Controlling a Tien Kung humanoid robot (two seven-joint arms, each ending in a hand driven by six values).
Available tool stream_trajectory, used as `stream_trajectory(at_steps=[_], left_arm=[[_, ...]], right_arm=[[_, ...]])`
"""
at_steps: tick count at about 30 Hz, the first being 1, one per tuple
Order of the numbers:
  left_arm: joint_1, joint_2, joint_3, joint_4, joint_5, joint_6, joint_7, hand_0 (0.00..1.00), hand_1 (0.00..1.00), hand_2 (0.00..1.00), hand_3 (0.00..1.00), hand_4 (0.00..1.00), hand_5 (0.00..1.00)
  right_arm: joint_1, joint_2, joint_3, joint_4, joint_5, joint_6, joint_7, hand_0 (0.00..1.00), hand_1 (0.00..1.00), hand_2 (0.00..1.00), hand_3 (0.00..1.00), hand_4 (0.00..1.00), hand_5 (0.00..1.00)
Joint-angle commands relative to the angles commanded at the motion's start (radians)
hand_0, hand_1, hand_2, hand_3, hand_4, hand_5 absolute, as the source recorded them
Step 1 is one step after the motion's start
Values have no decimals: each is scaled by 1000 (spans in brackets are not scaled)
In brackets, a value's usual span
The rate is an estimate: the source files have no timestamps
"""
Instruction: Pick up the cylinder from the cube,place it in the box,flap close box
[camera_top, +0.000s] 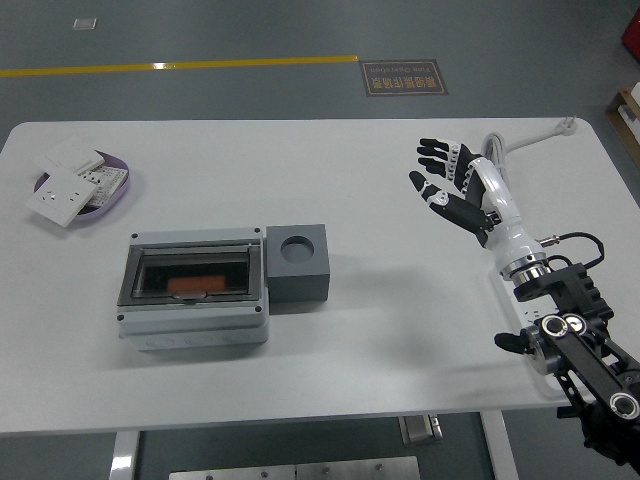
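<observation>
A grey box (192, 287) with a clear lid lying flat over it sits at the table's left of centre. An orange cylinder (192, 286) lies inside it, seen through the lid. A dark grey cube (297, 262) with an empty round hole in its top stands against the box's right side. My right hand (445, 178) is open, fingers spread, held above the table far to the right of the cube and holding nothing. My left arm is out of view.
A purple dish (112, 199) with white switch plates (67, 186) sits at the far left. A coiled white cable (497, 160) lies at the far right, behind my right hand. The table's right edge (622, 200) is close to my forearm.
</observation>
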Motion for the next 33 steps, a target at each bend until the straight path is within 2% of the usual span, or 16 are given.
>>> stream_trajectory(at_steps=[8, 27, 33], left_arm=[[-1, 3, 1, 0, -4, 1, -1, 923, 852, 854, 951, 2, 2], [19, 6, 14, 0, -25, 4, -1, 923, 852, 854, 951, 2, 2], [22, 6, 19, 0, -32, 4, -1, 923, 852, 854, 951, 2, 2]], right_arm=[[-1, 0, 10, 15, -33, -3, -5, 849, 793, 816, 787, 771, 260], [-24, -6, 19, 7, -11, -25, 17, 839, 787, 811, 798, 778, 280], [-36, -4, 39, 10, -61, -44, 7, 837, 785, 807, 793, 778, 287]])
